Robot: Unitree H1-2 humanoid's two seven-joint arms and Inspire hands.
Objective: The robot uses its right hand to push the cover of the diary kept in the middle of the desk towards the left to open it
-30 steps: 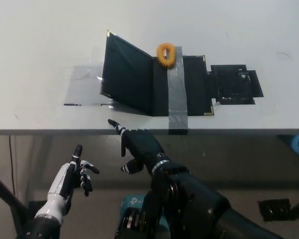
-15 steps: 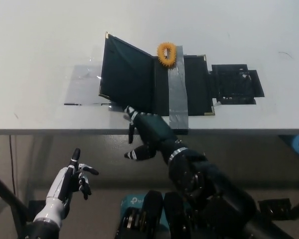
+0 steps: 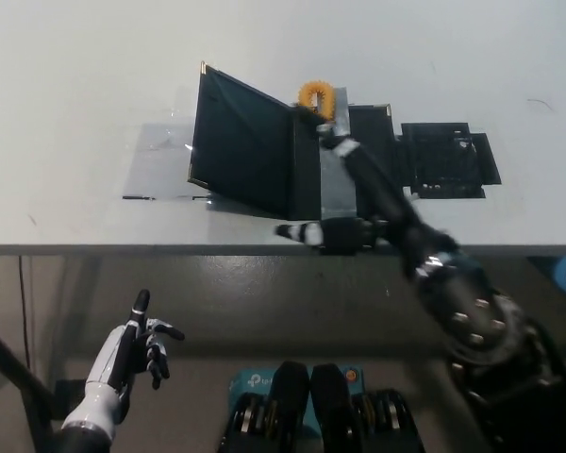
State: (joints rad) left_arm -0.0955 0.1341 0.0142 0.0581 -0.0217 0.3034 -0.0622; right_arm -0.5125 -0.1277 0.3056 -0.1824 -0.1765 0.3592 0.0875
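Below the desk edge, lower left: white left hand [image 3: 137, 342] rests idle, fingers apart, holding nothing, well clear of the work.

At the desk's [image 3: 75, 113] near edge, mid-right: black right arm comes in from bottom right. Right hand [image 3: 354, 193] lies stretched over the diary [image 3: 292, 146], fingers spread and extended, gripping nothing. One finger points left along the near edge; others reach up toward the spine area near the orange ring [image 3: 317, 96]. Hand looks flat and open b/c the task is a push, not a grasp.

Mid-desk: diary sits in the middle, a grey tape strip [image 3: 335, 179] running front to back across its right half, prob. to hold the base down while the cover moves. Cover [image 3: 241, 137] stands tilted up at the left, partly open, not yet flat on the desk. Clear plastic sheet [image 3: 160, 160] lies at left, where the cover would land. Black tray-like piece [image 3: 448, 160] just beside the diary's right edge.

Vs 0.5 s ago: right hand was at the near desk edge below the cover; now it is up on the diary, reaching far in. Cover angle about the same. Left hand barely changed.
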